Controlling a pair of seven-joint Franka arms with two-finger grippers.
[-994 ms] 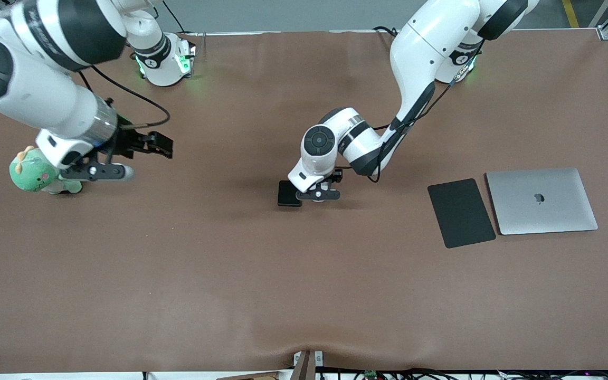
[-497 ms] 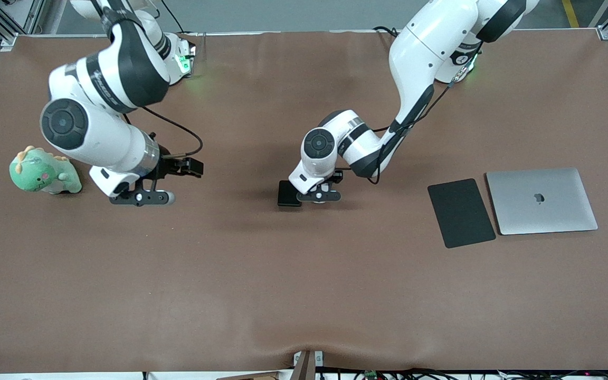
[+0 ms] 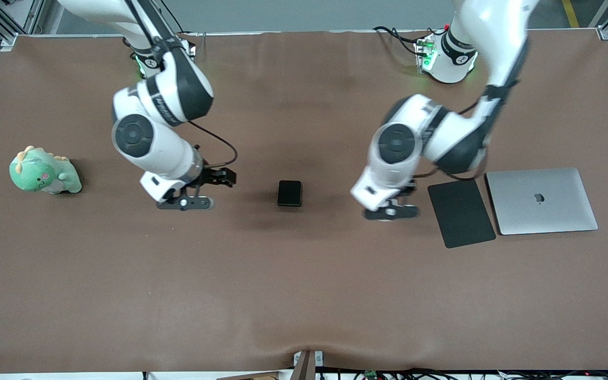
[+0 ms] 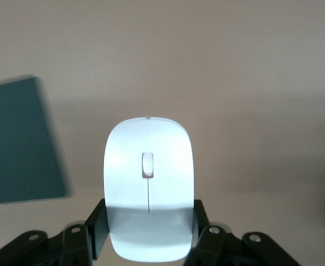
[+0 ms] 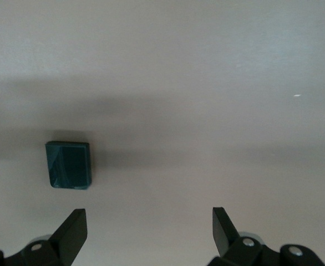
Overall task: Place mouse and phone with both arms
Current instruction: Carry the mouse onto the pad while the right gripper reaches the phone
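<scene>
The left gripper (image 3: 391,211) clamps the white mouse (image 4: 149,185) above the counter (image 3: 304,295) just beside the mouse pad (image 3: 461,212), while the right gripper (image 3: 185,202), spread wide (nothing in it), hangs near the phone (image 3: 289,193) lying flat mid-counter.

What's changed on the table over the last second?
The left hand, gripping the mouse, left the phone and swung toward the mouse pad. The open right hand came from the plush dinosaur toward the phone. Phone, pad, laptop, dinosaur stayed.
</scene>
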